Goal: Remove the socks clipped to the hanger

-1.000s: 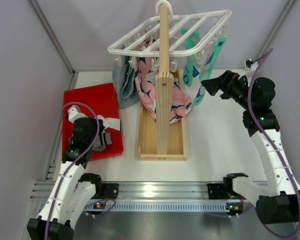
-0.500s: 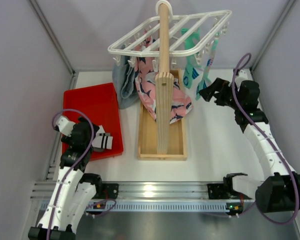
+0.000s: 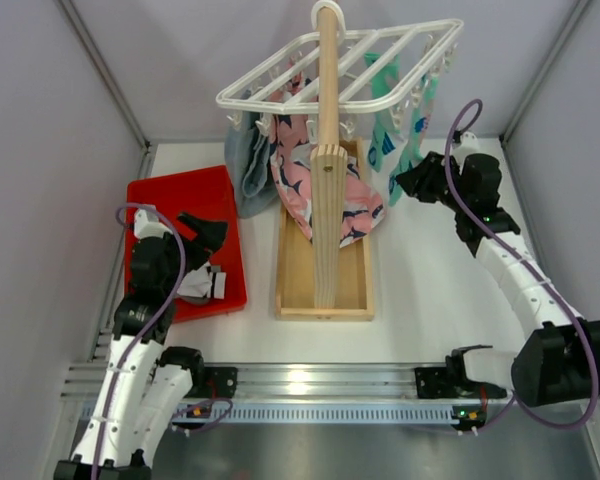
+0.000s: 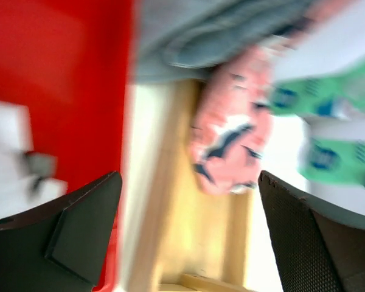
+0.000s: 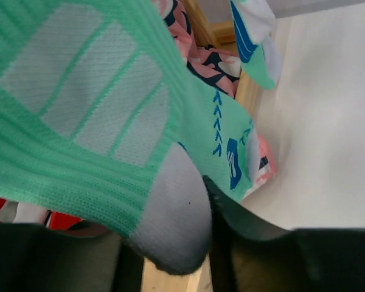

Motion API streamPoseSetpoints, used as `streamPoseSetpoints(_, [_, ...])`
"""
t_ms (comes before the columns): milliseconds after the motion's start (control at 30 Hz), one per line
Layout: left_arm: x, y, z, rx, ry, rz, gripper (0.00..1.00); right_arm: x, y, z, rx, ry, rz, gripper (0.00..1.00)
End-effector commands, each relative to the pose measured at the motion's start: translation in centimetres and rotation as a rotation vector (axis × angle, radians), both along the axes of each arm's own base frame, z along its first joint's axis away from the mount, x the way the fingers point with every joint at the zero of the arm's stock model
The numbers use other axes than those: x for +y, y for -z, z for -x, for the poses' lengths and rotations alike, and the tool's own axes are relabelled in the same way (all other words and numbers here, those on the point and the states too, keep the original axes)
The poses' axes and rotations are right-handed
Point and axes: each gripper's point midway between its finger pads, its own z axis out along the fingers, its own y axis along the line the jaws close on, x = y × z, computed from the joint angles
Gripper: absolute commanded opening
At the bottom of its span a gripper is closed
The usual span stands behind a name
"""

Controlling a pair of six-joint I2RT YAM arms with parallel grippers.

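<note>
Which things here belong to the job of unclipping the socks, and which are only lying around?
Job in hand:
- hanger
- teal socks, clipped on it
- striped sock, lying in the red tray

Just lying about:
- wooden post
- pink cloth
- blue-grey cloth

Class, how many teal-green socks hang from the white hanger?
2. Both hang from the right side of the hanger: one teal-green sock nearer the wooden post, the other at the outer edge. More may be hidden.
</note>
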Motion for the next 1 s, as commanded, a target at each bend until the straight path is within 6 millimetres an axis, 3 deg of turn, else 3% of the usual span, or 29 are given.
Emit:
streamPoseSetpoints(0, [-5.9,-4.8,-0.1,-0.237,0.347,0.094,0.96,1.8,-4.1,0.2,-0.148,-0.029,-0.016,0.31])
streamPoseSetpoints(100, [-8.3,-4.4,0.1,-0.262,0.488,0.151,0.94,3.0,-4.5,0.8,-0.16,-0.056,-0.019,0.13])
streamPoseSetpoints(133, [-8.9,-5.6,0.0,-0.329,0.532,0.16,0.93,3.5,-4.6,1.0,-0.157,-0.066,-0.022,0.05])
streamPoseSetpoints(200, [-10.3,-5.2,-0.1,-0.318,0.608,0.206,0.92,4.4,-5.3,1.7,-0.159,-0.087,-0.031,0.01])
streamPoseSetpoints(300, [-12.5,-5.6,-0.7,-0.328,0.68,0.168,0.92,5.3,-6.4,2.9,-0.156,-0.096,-0.062,0.0])
streamPoseSetpoints(400, [-16.1,-7.2,-0.1,-0.391,0.766,0.093,0.96,5.7,-7.6,3.9,-0.155,-0.096,-0.11,0.0])
streamPoseSetpoints(433, [-18.4,-6.9,0.6,-0.389,0.835,0.087,0.97,5.6,-7.4,4.2,-0.134,-0.092,-0.112,0.0])
streamPoseSetpoints(467, [-19.4,-8.0,0.7,-0.424,0.859,0.091,0.98,5.7,-7.4,4.6,-0.116,-0.094,-0.129,0.0])
streamPoseSetpoints(533, [-21.3,-7.5,0.8,-0.421,0.904,0.104,0.98,5.9,-7.8,5.1,-0.118,-0.112,-0.149,0.0])
streamPoseSetpoints(600, [-22.2,-8.8,0.5,-0.487,0.91,0.118,0.98,6.3,-7.9,5.7,-0.105,-0.139,-0.169,0.0])
streamPoseSetpoints(733, [-24.8,-9.6,0.4,-0.54,0.975,0.165,0.98,6.4,-8.2,6.2,-0.092,-0.143,-0.194,0.0])
streamPoseSetpoints(767, [-25.5,-8.7,-0.3,-0.51,0.982,0.167,0.98,6.7,-8.3,6.4,-0.087,-0.156,-0.209,0.0])
streamPoseSetpoints(833, [-26.7,-9.7,-0.5,-0.527,1.008,0.2,0.98,6.9,-8.5,6.6,-0.088,-0.169,-0.222,0.0])
streamPoseSetpoints(900, [-28.1,-8.3,-1.3,-0.473,1.038,0.238,0.98,7.0,-8.6,6.8,-0.085,-0.175,-0.234,0.0])
streamPoseSetpoints(967, [-29.0,-8.9,-1.9,-0.451,1.045,0.302,0.98,6.9,-8.6,6.9,-0.083,-0.174,-0.244,0.0])
